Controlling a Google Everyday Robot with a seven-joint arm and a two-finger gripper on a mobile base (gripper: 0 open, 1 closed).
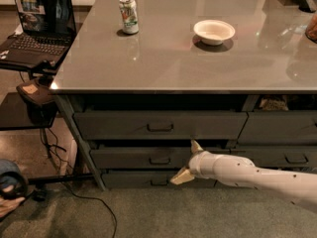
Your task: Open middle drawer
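The middle drawer (133, 157) is the dark-grey front between a taller top drawer (114, 125) and a thin bottom drawer (133, 179), under the grey tabletop. Its small black loop handle (159, 160) sits at centre. The front looks flush with the others. My gripper (188, 161), on a white arm coming from the lower right, is just right of that handle, level with the middle drawer. It is open and empty, one tan finger (196, 147) pointing up and the other pointing down-left.
A soda can (129, 15) and a white bowl (214, 31) stand on the table (163, 63). A laptop (39, 24) sits on a side stand at left, with cables on the floor below. More drawers (282, 128) lie to the right.
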